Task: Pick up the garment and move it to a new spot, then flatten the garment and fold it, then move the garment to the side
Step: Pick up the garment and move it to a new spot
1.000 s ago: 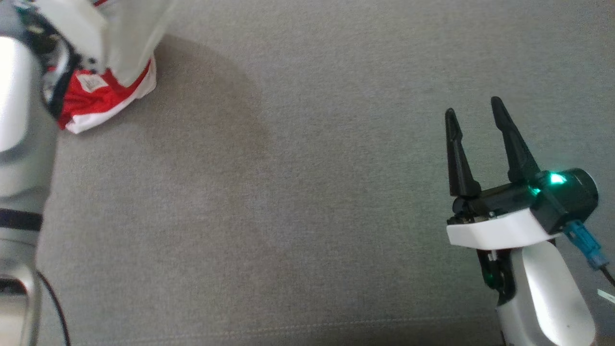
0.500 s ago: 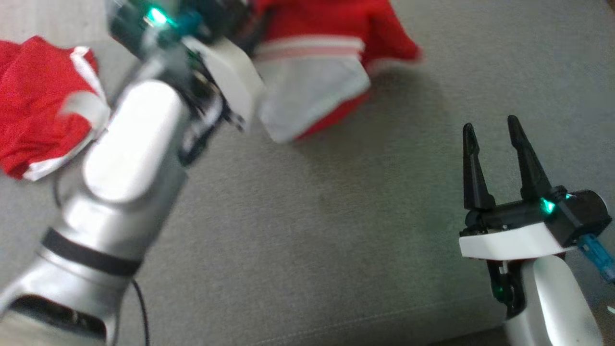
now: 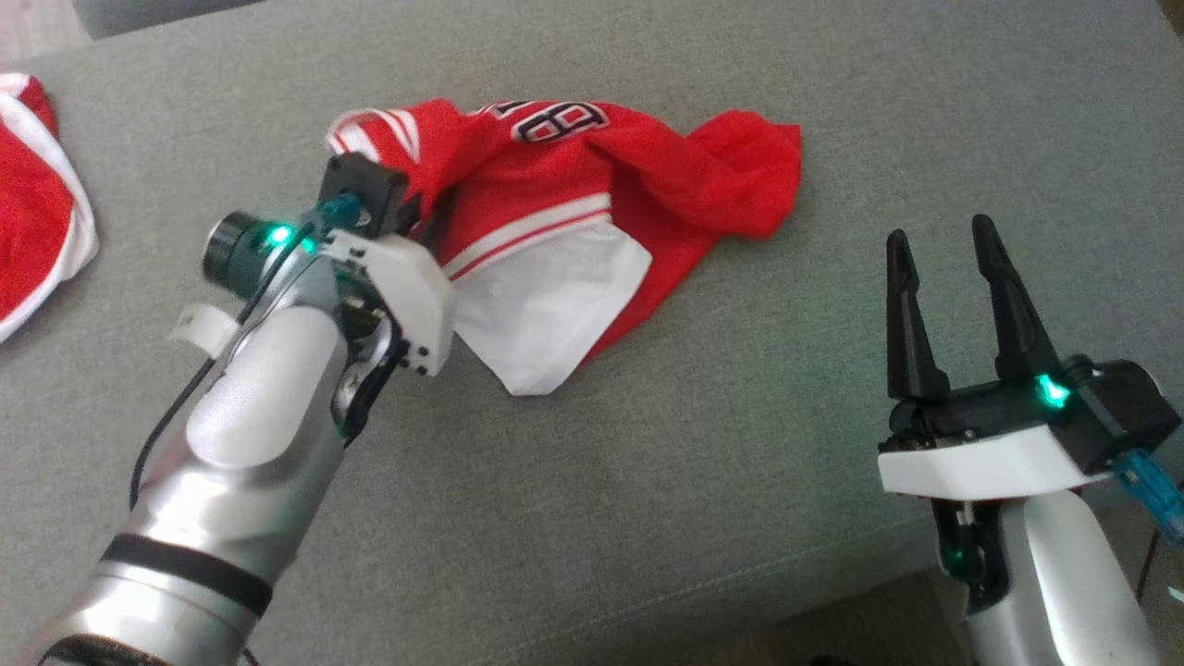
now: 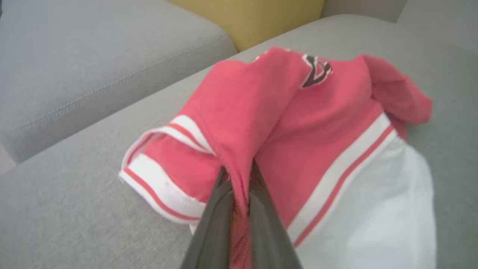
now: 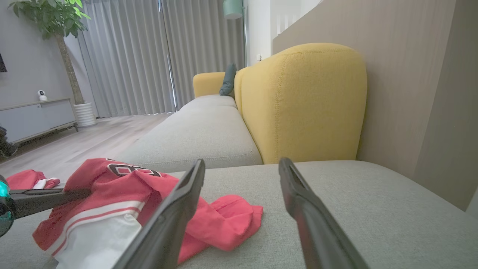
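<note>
A red and white jersey (image 3: 592, 213) with dark numbers lies crumpled on the grey couch seat (image 3: 647, 481), its white panel toward me. My left gripper (image 4: 240, 175) is shut on a raised fold of the red cloth at the jersey's left side. In the head view its fingertips are buried in the fabric. In the right wrist view the jersey (image 5: 123, 198) sits at the lower left, with the left gripper's dark fingers (image 5: 56, 196) reaching into it. My right gripper (image 3: 939, 254) stands open and empty, well to the right of the jersey and apart from it.
A second red and white garment (image 3: 37, 231) lies at the seat's far left. A yellow couch back (image 5: 302, 104) rises behind the seat, with another grey cushion (image 4: 93, 67) beside it. The seat's front edge (image 3: 740, 592) runs near my right wrist.
The head camera has shifted. My left arm has swung the jersey rightward to the middle of the seat, where it now rests. The right gripper stays open, about in place.
</note>
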You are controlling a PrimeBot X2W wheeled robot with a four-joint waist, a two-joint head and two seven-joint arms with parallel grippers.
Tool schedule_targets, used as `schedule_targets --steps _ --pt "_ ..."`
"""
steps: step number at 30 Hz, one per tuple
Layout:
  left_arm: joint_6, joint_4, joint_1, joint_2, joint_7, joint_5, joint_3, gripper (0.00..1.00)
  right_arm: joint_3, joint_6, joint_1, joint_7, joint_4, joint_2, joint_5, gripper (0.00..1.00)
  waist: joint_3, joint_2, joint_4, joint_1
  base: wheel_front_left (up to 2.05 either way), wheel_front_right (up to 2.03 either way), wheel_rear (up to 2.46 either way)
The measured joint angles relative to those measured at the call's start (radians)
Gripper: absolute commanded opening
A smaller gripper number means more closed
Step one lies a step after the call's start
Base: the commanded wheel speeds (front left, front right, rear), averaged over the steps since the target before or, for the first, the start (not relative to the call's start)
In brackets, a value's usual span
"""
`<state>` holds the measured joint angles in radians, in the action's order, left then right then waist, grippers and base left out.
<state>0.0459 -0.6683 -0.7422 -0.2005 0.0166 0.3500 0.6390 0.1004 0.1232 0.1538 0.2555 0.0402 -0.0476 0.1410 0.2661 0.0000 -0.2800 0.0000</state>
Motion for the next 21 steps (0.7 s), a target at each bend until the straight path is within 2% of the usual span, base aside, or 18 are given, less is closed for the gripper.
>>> schedule_targets --steps 1,2,3,6,12,21 --pt "-0.009 -0.023 0.001 0.0 -0.012 -0.005 -0.002 0.11 0.002 0.0 0.0 0.0 0.0 0.0 0.0 1.0 0.005 0.0 -0.001 0.0 0.0 0.0 0.0" --pt "-0.018 -0.045 0.001 0.0 -0.023 -0.006 -0.004 0.48 0.003 0.0 0.0 0.0 0.001 0.0 0.0 1.0 0.008 0.0 -0.001 0.0 0.0 0.0 0.0" --pt "-0.026 -0.063 0.002 0.0 -0.04 -0.006 -0.006 1.0 0.004 0.0 0.0 0.0 0.001 0.0 0.001 1.0 0.009 0.0 0.001 0.0 0.0 0.0 0.0" --pt "-0.054 -0.107 0.002 0.003 -0.094 -0.006 -0.019 1.0 0.006 0.0 0.0 0.0 0.002 0.0 0.002 1.0 0.009 0.0 0.014 0.0 0.0 0.0 0.0" --pt "-0.061 -0.152 0.026 0.029 -0.184 0.007 -0.036 1.0 -0.002 0.0 0.0 0.0 0.012 0.0 -0.005 1.0 -0.014 0.0 0.05 0.0 0.0 0.0 0.0" --pt "-0.104 -0.081 0.152 0.05 -0.265 0.049 -0.089 1.0 -0.016 0.0 -0.005 0.0 0.04 0.0 -0.028 1.0 -0.096 0.0 0.098 0.0 0.0 0.0 0.0"
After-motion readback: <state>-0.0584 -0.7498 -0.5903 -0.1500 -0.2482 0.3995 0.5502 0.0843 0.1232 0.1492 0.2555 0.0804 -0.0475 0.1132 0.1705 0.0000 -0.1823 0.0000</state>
